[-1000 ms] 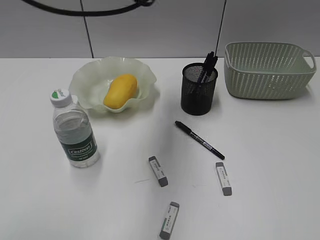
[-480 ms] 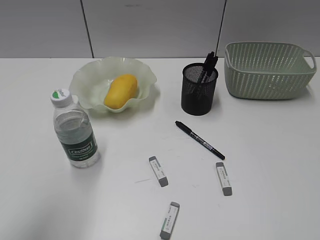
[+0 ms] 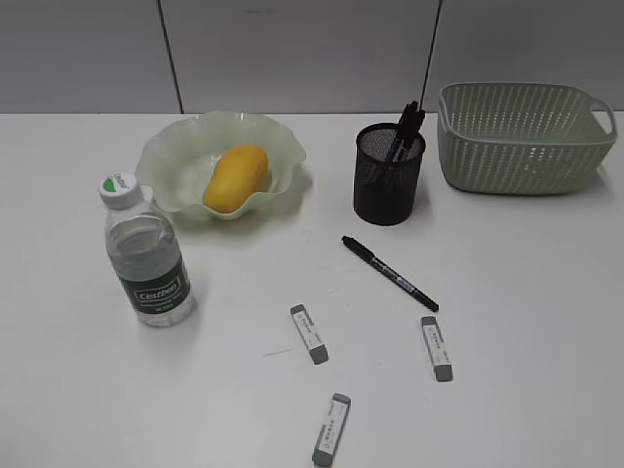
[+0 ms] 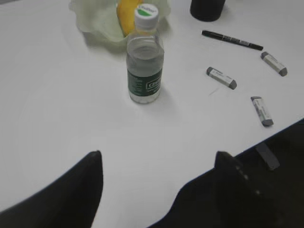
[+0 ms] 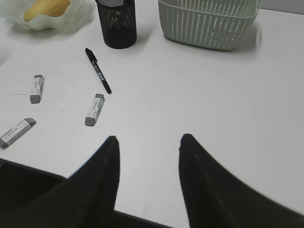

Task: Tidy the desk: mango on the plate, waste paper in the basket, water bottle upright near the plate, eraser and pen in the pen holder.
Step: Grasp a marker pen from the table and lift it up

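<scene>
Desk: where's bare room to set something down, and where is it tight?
Free: the right side of the desk, below the basket and right of the pen; also the front left, below the bottle. Crowded: front centre, where three erasers lie scattered by the pen.

Mango (image 3: 234, 178) on plate (image 3: 175, 156), bottle (image 3: 146, 252) upright, pen (image 3: 389, 273) lying loose
</scene>
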`<action>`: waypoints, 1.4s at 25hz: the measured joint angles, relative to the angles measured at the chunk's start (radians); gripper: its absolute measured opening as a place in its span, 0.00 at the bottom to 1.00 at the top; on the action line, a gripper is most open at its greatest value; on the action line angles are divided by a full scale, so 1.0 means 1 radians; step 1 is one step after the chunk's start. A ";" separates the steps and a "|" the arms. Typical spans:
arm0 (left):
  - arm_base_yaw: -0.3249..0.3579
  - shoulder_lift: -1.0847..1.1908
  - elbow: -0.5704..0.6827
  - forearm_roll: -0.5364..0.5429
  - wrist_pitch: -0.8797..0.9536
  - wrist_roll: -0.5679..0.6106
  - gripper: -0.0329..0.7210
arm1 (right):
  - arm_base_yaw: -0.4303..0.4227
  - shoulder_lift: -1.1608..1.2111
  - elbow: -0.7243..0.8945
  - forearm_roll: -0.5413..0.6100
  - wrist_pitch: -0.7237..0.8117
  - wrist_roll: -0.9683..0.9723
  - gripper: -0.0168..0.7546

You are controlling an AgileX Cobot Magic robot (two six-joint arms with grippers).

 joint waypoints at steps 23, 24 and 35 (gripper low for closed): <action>0.363 -0.123 0.009 -0.057 -0.011 0.056 0.72 | 0.012 1.521 -0.473 0.087 -0.450 -0.279 0.49; 0.392 -0.123 0.009 -0.064 -0.011 0.056 0.72 | 0.020 1.589 -0.524 0.096 -0.449 -0.302 0.49; 0.583 -0.123 0.009 -0.074 -0.012 0.059 0.68 | 0.085 2.103 -0.945 0.194 -0.267 -0.384 0.52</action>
